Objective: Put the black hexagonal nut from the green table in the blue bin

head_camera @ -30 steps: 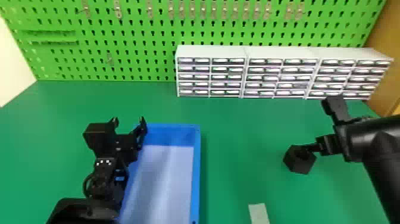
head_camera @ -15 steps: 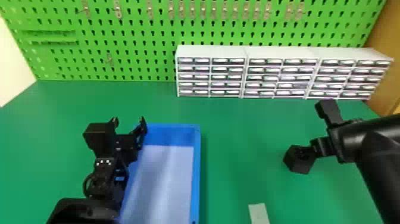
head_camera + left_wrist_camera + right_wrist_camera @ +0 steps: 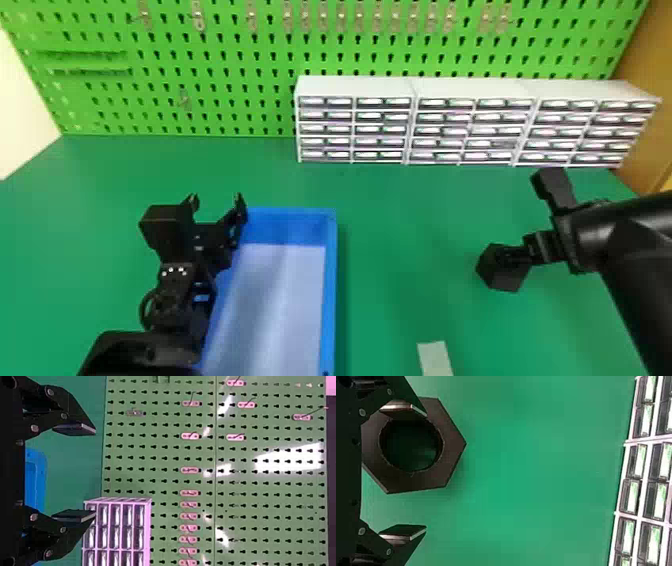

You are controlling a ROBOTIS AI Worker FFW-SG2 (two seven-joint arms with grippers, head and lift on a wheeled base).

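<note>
Your black right gripper gapes wide over the black hexagonal nut on the green table, but closing with one finger seemingly above its hole could knock it askew.

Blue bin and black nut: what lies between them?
Bare green tabletop lies straight between bin and nut in the head view; a pale strip sits nearer the robot.

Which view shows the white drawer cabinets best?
Head view: whole row of drawer cabinets, end to end. Left wrist view gets one end, partly behind left end effector; right wrist view gets a cropped part.
</note>
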